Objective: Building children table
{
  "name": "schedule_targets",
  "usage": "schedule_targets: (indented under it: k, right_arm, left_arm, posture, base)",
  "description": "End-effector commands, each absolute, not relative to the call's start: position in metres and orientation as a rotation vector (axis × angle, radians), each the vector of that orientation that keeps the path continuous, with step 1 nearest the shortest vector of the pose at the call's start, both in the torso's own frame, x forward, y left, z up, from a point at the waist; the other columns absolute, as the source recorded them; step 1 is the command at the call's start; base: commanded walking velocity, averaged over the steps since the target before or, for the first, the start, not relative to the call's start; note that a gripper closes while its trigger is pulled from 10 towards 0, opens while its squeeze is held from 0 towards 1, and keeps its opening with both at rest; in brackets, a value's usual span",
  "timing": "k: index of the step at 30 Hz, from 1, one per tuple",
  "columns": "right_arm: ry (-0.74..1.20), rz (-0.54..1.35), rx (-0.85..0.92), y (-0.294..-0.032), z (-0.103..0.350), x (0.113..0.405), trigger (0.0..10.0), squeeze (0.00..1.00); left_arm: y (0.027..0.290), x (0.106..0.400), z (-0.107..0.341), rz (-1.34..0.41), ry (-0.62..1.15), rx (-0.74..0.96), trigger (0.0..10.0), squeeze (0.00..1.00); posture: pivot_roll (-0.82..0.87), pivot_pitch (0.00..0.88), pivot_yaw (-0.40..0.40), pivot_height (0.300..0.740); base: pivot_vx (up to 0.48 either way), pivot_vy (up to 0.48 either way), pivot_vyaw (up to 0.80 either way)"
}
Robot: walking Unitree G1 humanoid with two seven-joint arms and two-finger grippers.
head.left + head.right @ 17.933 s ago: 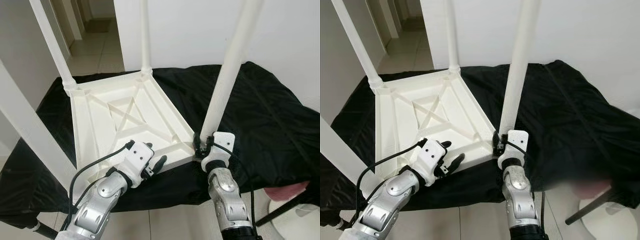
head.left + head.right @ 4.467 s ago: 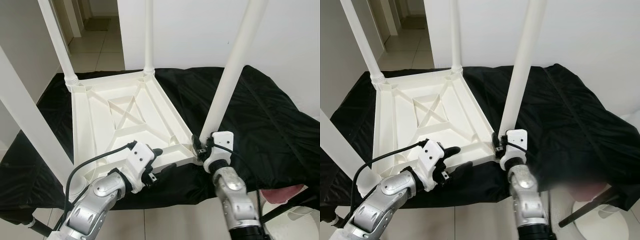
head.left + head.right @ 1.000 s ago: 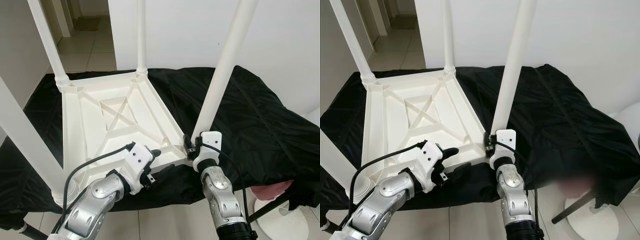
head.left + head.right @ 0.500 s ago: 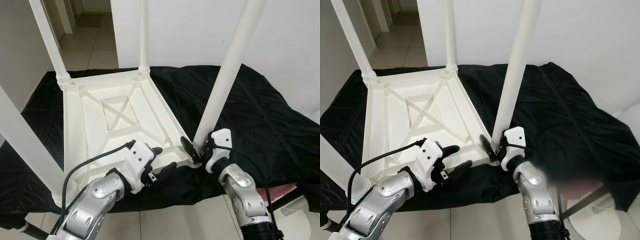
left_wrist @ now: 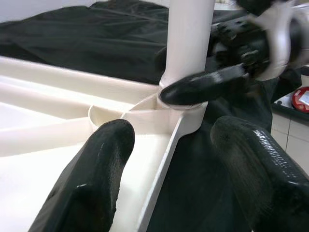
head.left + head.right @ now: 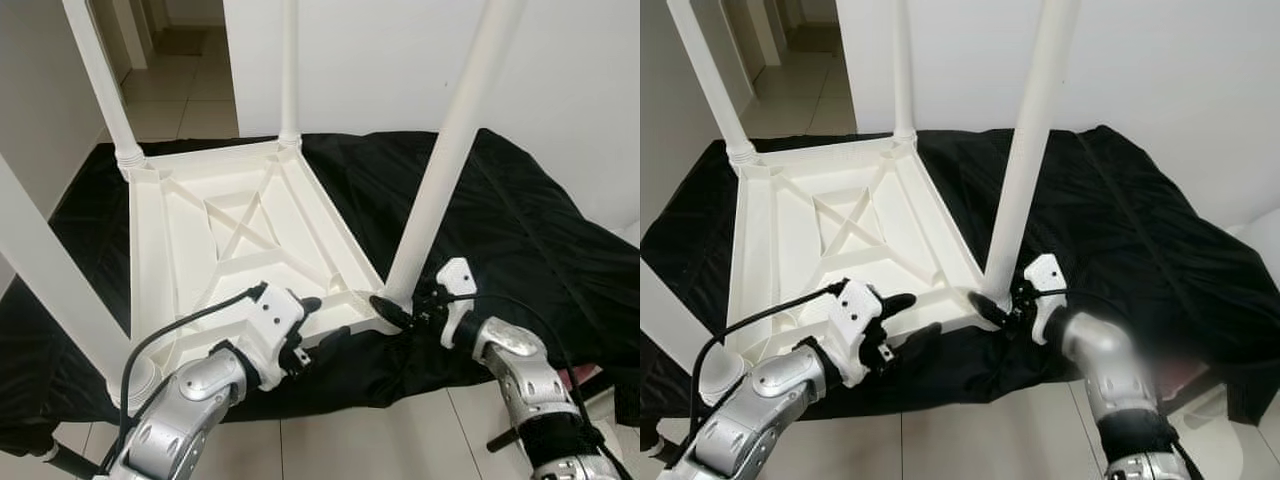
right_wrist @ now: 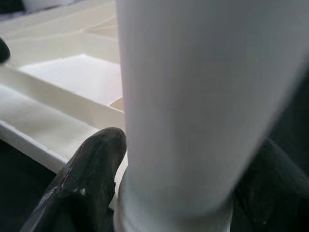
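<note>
Four legs: all are standing up out of the corners of the overturned white table top (image 6: pixel 240 240), which is lying on the black cloth (image 6: pixel 520 220).
Near leg (image 6: pixel 445 160): it is rising straight between my right fingers, seated upright in the socket collar (image 5: pixel 166 113) at the corner nearest that claw.
Right gripper (image 6: pixel 1002 308): I am wrapping it around the base of the near leg, one finger (image 7: pixel 91 179) on each side and seemingly pressing the white shaft; I am judging this a grip on the leg.
Left gripper (image 6: pixel 318 320): I am holding it spread, straddling the near rim of the table top just beside that same corner; one finger (image 5: pixel 94 179) is lying inside the rim, the other outside over the cloth. Nothing is clamped.
Step in hand: I am judging this as the seating or tightening of the last leg.
Next move: it is calling for a firm twist or downward push from my right claw while my left is bracing the rim against sliding.
Risk: the top is looking light and may be shifting on the cloth.
</note>
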State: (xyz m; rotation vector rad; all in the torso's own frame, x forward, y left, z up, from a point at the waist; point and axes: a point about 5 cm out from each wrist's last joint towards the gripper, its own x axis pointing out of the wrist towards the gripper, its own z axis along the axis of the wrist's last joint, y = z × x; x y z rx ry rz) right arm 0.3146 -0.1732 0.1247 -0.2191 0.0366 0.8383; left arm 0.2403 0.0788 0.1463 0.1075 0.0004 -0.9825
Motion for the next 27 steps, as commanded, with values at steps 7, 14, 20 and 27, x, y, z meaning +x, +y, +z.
schedule_targets:
  k: [7, 14, 20, 27]
  right_arm:
    - [0.043, 0.919, -0.276, -0.166, 0.127, 0.325, 10.0, 0.00]
    - [0.040, 0.951, -0.274, -0.164, 0.124, 0.327, 1.6, 0.00]
    - [0.050, 0.962, -0.243, -0.166, 0.116, 0.323, 0.0, 0.00]
    - [0.052, 0.898, -0.190, -0.170, 0.109, 0.318, 10.0, 0.00]
  left_arm:
    - [0.074, 0.243, 0.144, -0.975, 0.026, 0.100, 10.0, 0.00]
    - [0.073, 0.241, 0.140, -0.977, 0.042, 0.104, 10.0, 0.00]
    - [0.074, 0.243, 0.136, -0.951, 0.036, 0.134, 10.0, 0.00]
    - [0.076, 0.246, 0.134, -0.923, 0.031, 0.153, 10.0, 0.00]
  posture:
    - [0.01, 0.000, -0.002, 0.740]
    - [0.01, 0.000, -0.007, 0.740]
    - [0.01, 0.000, -0.006, 0.740]
    - [0.01, 0.000, 0.002, 0.740]
  base:
    - [0.000, 0.000, 0.00]
    - [0.000, 0.000, 0.00]
    - [0.000, 0.000, 0.00]
    - [0.000, 0.000, 0.00]
